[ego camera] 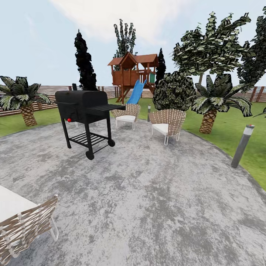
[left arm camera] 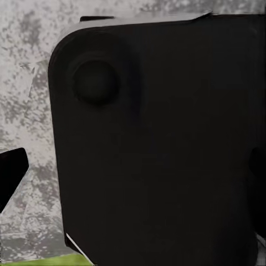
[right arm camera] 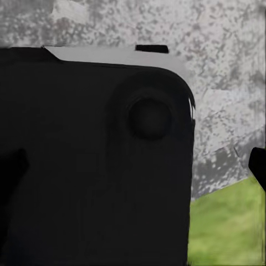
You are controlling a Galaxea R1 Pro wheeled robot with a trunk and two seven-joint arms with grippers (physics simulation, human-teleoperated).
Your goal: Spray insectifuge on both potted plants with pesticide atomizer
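The nearest item is a woven chair [ego camera: 26,225] with a white seat cushion, cut off at the lower left edge of the head view. It stands on the patio [ego camera: 147,199], a round surface of mottled grey stone.

Reference landmark: the grill [ego camera: 85,111], a black barrel type on a wheeled stand with a slatted side shelf and a lower rack. It stands on the far left part of the patio.

- Two more woven chairs stand right of the grill at the far patio edge: the first [ego camera: 126,115] just behind the grill's side shelf, the second [ego camera: 168,123] further right.
- A short grey bollard lamp [ego camera: 149,112] stands between these two chairs; a taller one [ego camera: 242,145] leans at the patio rim, well right of the grill.
- Behind the grill: a wooden playhouse [ego camera: 133,75] with a blue slide [ego camera: 136,93].
- One palm [ego camera: 23,99] stands left of the grill, another [ego camera: 216,103] far to its right, both on the lawn [ego camera: 225,129].
- A slatted brown fence [ego camera: 44,96] runs behind the grill across the garden.

The patio between the near chair and the grill is unobstructed.

Left wrist view: a dark body panel [left arm camera: 160,144] over grey stone. Right wrist view: a similar panel [right arm camera: 94,160] over stone and a patch of grass [right arm camera: 227,227]. Whether either hand is clenched or released cannot be told.

The atomizer and the potted plants cannot be located in these views.
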